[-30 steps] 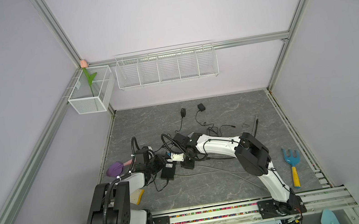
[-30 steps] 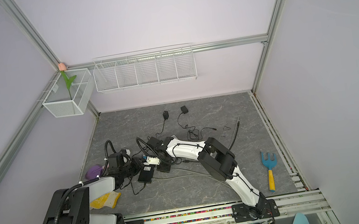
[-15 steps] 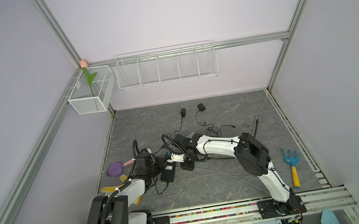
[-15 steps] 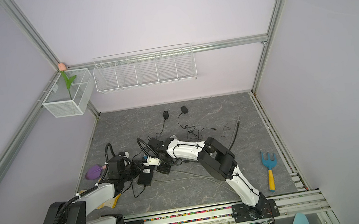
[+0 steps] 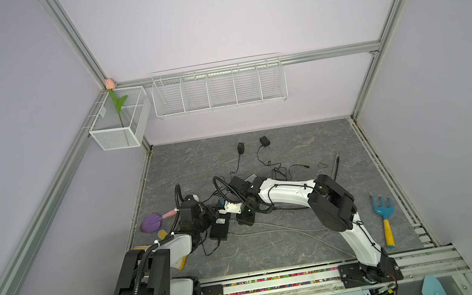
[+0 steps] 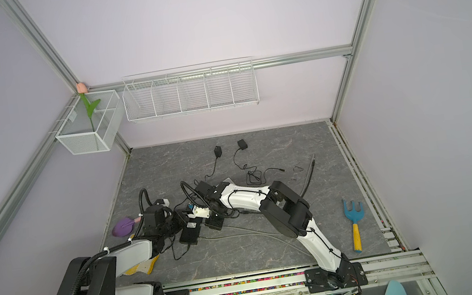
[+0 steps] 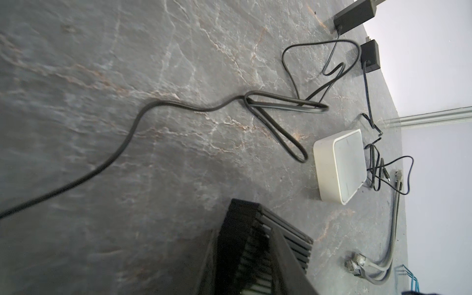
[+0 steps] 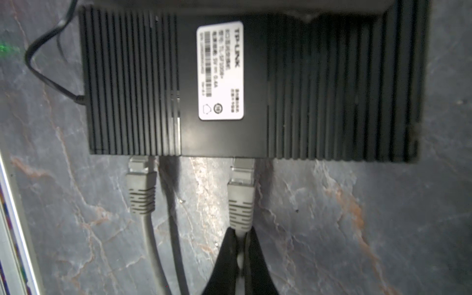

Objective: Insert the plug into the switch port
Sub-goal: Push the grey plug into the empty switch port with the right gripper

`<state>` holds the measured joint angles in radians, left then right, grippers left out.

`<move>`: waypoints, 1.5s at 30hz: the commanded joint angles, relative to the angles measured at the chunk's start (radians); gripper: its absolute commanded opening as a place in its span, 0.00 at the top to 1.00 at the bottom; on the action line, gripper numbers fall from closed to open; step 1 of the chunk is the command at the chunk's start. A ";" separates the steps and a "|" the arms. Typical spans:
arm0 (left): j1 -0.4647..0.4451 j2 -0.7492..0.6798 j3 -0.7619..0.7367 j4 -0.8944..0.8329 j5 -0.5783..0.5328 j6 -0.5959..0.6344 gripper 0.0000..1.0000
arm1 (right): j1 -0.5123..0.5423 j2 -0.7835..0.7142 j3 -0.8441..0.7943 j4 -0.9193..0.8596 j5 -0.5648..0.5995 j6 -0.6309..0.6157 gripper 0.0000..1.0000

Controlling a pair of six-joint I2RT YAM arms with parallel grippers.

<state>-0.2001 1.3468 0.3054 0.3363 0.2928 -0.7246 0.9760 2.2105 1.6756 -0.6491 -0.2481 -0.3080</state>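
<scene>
The black ribbed switch (image 8: 306,84) with a white label lies on the grey floor, also seen in both top views (image 5: 220,225) (image 6: 190,230). A grey plug (image 8: 241,194) meets its port edge, with more of its clear head showing than on the seated neighbouring plug (image 8: 141,189). My right gripper (image 8: 240,235) is shut on the cable just behind that plug's boot, seen from above (image 5: 228,215). My left gripper (image 7: 250,263) is closed across one end of the switch (image 7: 275,235), seen from above (image 5: 210,217).
A white box (image 7: 339,166), loose grey plugs (image 7: 355,265) and black adapters (image 5: 240,147) with tangled cords lie behind the switch. A purple scoop (image 5: 151,223) sits at the left, a blue rake (image 5: 383,215) at the right, a yellow cloth (image 6: 138,267) under the left arm.
The left arm's elbow dipped toward the front rail, then rose partway back, while its gripper stayed at the switch. The right arm and plug have barely moved.
</scene>
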 commanded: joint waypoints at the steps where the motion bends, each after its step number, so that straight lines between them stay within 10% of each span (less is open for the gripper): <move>1: -0.062 0.033 -0.035 -0.044 0.133 -0.030 0.67 | 0.024 0.004 0.086 0.263 -0.128 0.006 0.93; 45: -0.125 0.189 -0.055 0.111 0.171 -0.056 0.67 | 0.027 0.083 0.196 0.464 -0.180 0.039 0.93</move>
<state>-0.2371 1.5070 0.2901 0.6224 0.2188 -0.7258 0.9588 2.2875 1.7950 -0.7441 -0.3149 -0.2771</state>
